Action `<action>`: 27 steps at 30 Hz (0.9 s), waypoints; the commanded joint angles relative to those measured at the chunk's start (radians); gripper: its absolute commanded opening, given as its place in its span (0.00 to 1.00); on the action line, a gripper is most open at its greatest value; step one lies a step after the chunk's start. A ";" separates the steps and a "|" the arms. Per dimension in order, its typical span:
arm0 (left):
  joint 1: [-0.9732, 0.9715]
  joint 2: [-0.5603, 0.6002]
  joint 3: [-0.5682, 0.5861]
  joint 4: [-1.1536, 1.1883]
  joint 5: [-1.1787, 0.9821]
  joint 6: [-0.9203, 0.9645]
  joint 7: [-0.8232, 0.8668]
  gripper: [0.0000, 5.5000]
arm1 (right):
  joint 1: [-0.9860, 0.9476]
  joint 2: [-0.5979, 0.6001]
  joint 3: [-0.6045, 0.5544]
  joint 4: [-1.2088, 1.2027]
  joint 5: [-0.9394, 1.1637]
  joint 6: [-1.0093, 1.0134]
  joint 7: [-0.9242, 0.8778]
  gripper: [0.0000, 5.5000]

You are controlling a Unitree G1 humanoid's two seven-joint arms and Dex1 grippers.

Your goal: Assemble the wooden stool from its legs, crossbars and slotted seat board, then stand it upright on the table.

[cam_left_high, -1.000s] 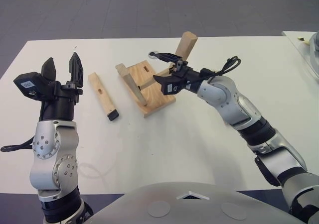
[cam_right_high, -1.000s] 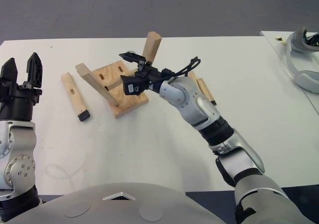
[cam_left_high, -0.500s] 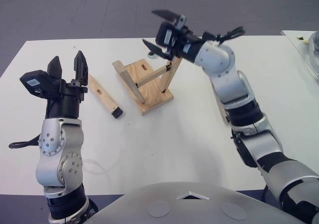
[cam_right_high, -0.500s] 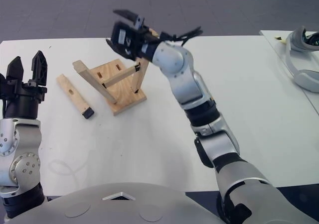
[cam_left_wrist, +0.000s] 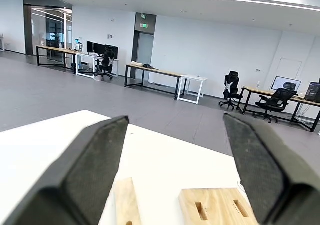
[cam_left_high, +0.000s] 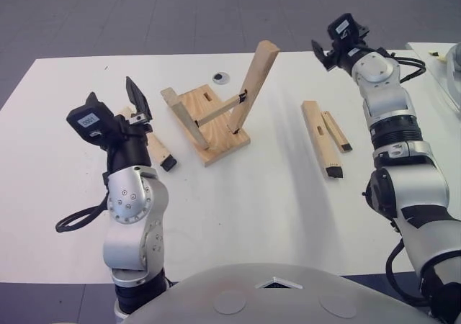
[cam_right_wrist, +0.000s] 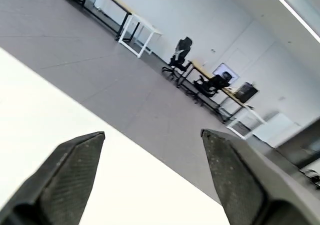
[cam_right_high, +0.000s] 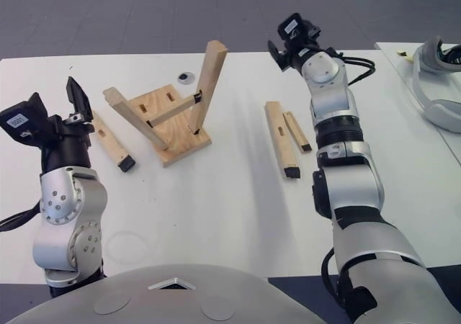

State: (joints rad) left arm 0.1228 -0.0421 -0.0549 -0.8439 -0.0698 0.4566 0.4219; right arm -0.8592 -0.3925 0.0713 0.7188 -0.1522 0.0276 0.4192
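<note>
Two legs are not yet in, so the step in hand looks like fetching one and seating it in the board (cam_left_high: 220, 142). The board lies slotted face up on the tabletop (cam_left_high: 238, 201), toward the far edge and left of centre. It is loose there, so one gripper should pin it while the other presses a leg straight down into an open slot. The leaning leg (cam_left_high: 256, 83) tilts over and is joined by the bar (cam_left_high: 220, 110) to the other upright leg (cam_left_high: 184, 115), so a sideways shove would likely rack that frame. The left spare leg (cam_right_high: 113, 144) lies just beside the board toward the left edge, and the left gripper (cam_left_wrist: 175, 120) hangs well above it with its jaws wide apart. It is best gripped mid-length, clear of its mortise and with the plain end left free. The right spare leg (cam_left_high: 318, 137) and the loose bar (cam_left_high: 336, 131) lie side by side toward the right edge. The right gripper (cam_right_wrist: 152, 135) is held over the far right corner, its jaws also apart and empty. The tabletop is smooth, white and probably slippery. The board is pale, raw, flat wood with rectangular cut-outs. The legs are square-section sticks of the same wood, each spare one with a black cap (cam_left_high: 166, 165) at its near end. The loose bar is thinner and shorter.
</note>
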 commanded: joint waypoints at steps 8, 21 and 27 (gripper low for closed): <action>-0.031 -0.101 -0.039 0.130 0.010 0.031 0.011 0.64 | 0.220 0.147 0.217 -0.859 0.394 0.509 0.392 0.66; 0.339 -0.063 0.169 -0.074 0.022 0.011 -0.036 0.64 | 0.356 0.033 -0.036 -0.604 0.128 0.486 -0.058 0.66; 0.172 0.003 0.045 -0.073 0.146 0.012 -0.098 0.64 | 0.394 0.149 0.055 -0.900 0.239 0.596 -0.018 0.66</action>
State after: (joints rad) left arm 0.4131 -0.0689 0.0669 -0.9443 0.0472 0.4438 0.3706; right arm -0.4637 -0.3036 0.0402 -0.0755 0.0414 0.5723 0.3615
